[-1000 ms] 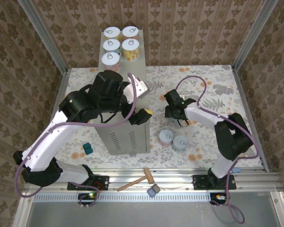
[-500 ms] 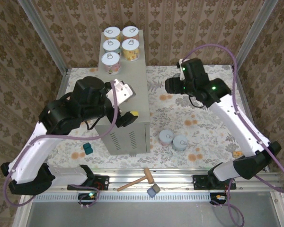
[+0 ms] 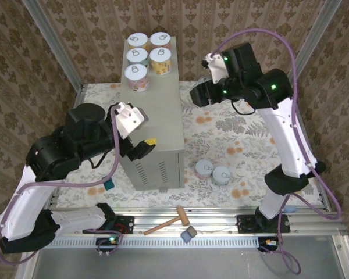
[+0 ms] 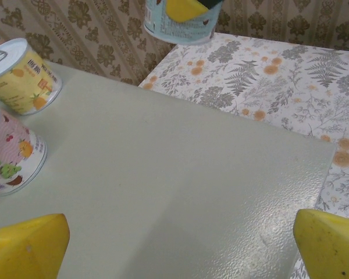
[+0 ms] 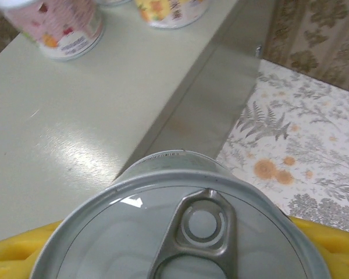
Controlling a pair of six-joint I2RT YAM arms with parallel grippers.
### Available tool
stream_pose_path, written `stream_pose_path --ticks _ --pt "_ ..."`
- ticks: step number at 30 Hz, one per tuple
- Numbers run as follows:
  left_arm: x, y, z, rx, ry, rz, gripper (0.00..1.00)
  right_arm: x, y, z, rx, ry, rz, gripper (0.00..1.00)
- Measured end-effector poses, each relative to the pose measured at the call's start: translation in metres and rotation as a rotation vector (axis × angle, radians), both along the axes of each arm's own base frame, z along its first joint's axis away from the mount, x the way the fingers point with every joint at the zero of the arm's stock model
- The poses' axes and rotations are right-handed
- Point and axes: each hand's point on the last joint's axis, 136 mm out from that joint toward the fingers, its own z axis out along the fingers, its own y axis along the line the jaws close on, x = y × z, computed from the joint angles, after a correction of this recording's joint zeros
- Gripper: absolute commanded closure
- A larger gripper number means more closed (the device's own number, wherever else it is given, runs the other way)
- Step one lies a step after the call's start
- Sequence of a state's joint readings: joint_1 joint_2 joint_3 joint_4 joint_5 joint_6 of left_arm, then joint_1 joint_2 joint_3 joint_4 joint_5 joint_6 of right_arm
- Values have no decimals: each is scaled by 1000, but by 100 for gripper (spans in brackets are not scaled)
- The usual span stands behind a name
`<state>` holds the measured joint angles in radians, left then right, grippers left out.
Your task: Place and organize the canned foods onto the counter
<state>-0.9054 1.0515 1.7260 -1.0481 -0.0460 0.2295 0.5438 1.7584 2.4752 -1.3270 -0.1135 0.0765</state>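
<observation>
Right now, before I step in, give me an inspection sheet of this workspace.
Surface: floral-patterned table, no spill seen.
Job's things: counter upright; five cans grouped at its far end; two cans on the table to its right; teal-labelled can held up near the counter's right edge.
Clutter: wooden mallet and grey block at the near edge; small teal object left of the counter.
Grippers: left gripper open above the counter top, holding nothing; right gripper shut on the teal-labelled can.
Cables: purple cables looping along both arms.
Surroundings: patterned walls, aluminium frame posts.
</observation>
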Motion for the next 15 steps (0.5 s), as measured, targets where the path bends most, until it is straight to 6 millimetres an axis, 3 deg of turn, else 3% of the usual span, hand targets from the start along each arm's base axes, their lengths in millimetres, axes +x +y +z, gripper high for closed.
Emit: stream_pose_path --ticks 6,15 --pt "11 6 -4 -38 43 38 0 -10 32 -7 -22 29 100 31" --pt "28 9 -8 -148 139 58 0 -26 56 -9 -22 33 176 30"
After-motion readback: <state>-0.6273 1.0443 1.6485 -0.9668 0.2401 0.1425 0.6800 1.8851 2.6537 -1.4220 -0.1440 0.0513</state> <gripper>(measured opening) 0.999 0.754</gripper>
